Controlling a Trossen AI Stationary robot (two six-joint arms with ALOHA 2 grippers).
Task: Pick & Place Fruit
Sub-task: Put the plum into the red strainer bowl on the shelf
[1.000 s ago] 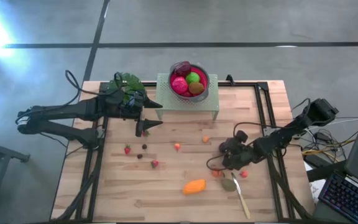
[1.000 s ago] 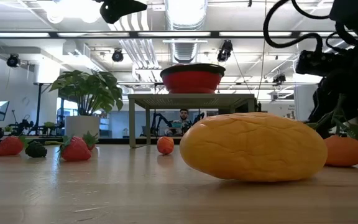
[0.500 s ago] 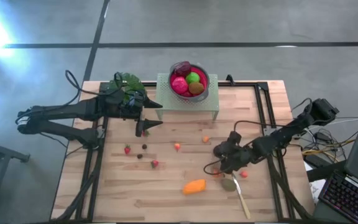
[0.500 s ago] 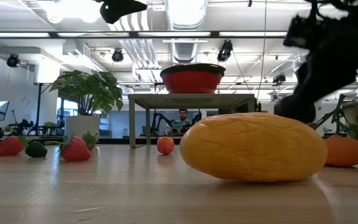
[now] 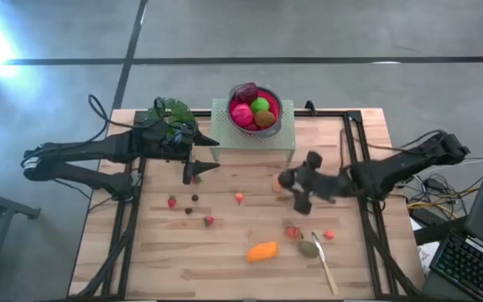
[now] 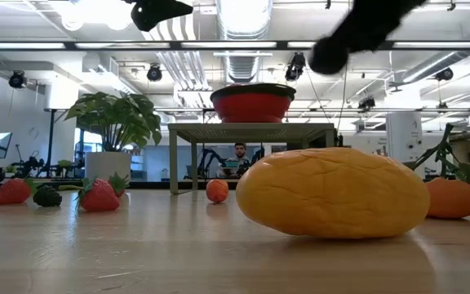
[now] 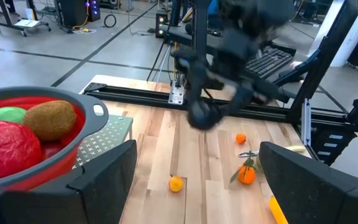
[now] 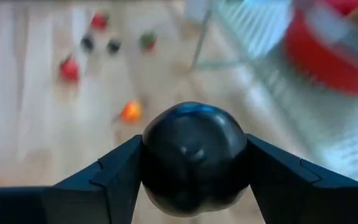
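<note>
**Dark fruit held above the table**

Waiting at centre left of the high view, the left gripper (image 5: 201,164) hangs with fingers spread and empty, just beside the plant (image 5: 170,115). Upper centre, the red bowl (image 5: 246,101) on its stand (image 5: 225,134) holds a green apple (image 5: 261,105) and other fruit. Lower centre lie berries (image 5: 172,201) and an orange oval (image 5: 262,251). Centre right, the right gripper (image 8: 194,155) clamps a dark oval (image 8: 193,152) above the boards.
</note>
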